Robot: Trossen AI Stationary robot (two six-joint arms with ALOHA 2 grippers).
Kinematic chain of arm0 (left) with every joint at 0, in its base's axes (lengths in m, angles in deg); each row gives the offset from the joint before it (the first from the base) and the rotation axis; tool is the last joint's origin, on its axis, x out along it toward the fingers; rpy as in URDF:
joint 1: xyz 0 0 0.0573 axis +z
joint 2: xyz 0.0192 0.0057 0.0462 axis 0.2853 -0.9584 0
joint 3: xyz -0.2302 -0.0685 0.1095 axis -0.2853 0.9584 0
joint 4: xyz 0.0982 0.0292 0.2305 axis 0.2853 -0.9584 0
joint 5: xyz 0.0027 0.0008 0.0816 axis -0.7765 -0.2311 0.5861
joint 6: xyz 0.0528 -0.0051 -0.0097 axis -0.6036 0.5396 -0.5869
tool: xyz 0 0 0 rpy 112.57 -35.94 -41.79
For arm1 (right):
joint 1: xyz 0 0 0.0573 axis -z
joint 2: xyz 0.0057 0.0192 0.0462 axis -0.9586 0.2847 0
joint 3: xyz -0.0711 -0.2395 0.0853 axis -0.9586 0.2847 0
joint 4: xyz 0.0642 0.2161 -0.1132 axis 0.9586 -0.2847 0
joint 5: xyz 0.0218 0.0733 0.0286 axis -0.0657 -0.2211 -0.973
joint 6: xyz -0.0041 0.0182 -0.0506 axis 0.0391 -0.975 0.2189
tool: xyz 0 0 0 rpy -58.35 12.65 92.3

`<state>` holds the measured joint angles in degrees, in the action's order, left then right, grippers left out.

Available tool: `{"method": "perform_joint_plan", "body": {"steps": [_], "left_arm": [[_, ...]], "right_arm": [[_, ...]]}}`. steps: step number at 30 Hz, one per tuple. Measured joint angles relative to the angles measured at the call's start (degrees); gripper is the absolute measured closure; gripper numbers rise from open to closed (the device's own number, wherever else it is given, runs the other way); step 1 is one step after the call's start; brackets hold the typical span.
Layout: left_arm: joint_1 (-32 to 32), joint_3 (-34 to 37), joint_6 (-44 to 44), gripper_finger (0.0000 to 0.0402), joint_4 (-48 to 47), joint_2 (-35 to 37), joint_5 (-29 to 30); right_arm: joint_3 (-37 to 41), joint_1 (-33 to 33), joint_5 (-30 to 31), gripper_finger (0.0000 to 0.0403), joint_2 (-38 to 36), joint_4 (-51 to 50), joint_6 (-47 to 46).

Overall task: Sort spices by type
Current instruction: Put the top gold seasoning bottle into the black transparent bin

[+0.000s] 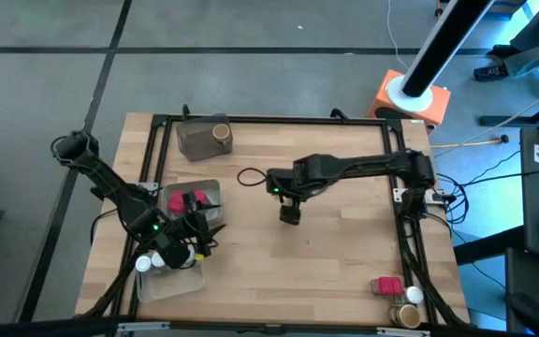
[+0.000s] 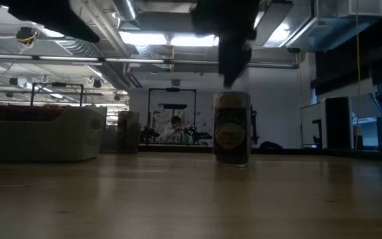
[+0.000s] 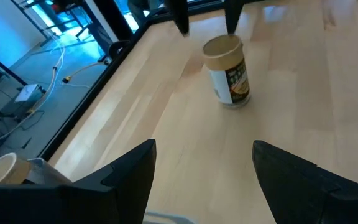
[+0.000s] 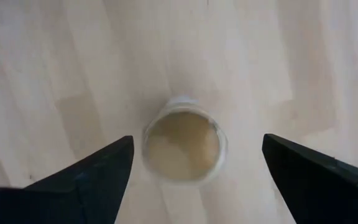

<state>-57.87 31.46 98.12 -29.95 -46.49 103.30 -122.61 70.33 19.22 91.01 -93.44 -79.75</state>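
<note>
A tan-topped round spice jar [image 3: 227, 68] stands upright on its base on the bare wooden table, near the middle. My right gripper [image 4: 194, 168] hangs open just above it, pointing down, with one finger on each side of the lid [image 4: 184, 148] and clear of it. In the high view this gripper [image 1: 290, 213] hides the jar; in the low view the jar [image 2: 231, 129] stands below it. My left gripper [image 3: 204, 168] is open with nothing between its fingers, over the trays at the table's left [image 1: 204, 239].
A grey tray [image 1: 195, 142] at the far left holds a tan jar [image 1: 221, 133]. A tray [image 1: 211, 190] holds pink-red packets [image 1: 187, 200]. A clear tray [image 1: 178, 281] holds white-capped jars [image 1: 144, 265]. A packet [image 1: 386, 285] and two jars [image 1: 408, 307] sit at the near right corner.
</note>
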Motion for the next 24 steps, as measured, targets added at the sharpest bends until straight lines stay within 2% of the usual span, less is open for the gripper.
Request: {"method": "perform_joint_plan", "body": {"steps": [5, 10, 18, 22, 24], "left_arm": [[3.35, 0.00, -4.69, 0.0149, 6.03, 0.00, -3.56], [7.68, 0.00, -10.10, 0.0149, 15.09, 0.00, -9.90], [17.73, 0.00, -17.65, 0.0143, 29.27, -0.02, -25.19], [23.07, -0.07, -19.13, 0.0114, 33.52, -1.95, -31.06], [26.12, -0.89, -19.47, 0.0096, 35.53, -4.59, -36.22]], "right_arm": [[2.54, -3.71, 6.11, 0.0047, -6.00, -4.03, 1.33], [14.16, -6.77, 11.82, 0.0047, -15.03, -1.72, -1.02], [42.88, -8.96, 15.04, 0.0047, -32.97, 15.29, -7.86], [54.58, -8.90, 15.11, 0.0047, -39.22, 26.33, -9.71], [58.98, -8.90, 15.11, 0.0047, -41.00, 30.90, -9.70]]}}
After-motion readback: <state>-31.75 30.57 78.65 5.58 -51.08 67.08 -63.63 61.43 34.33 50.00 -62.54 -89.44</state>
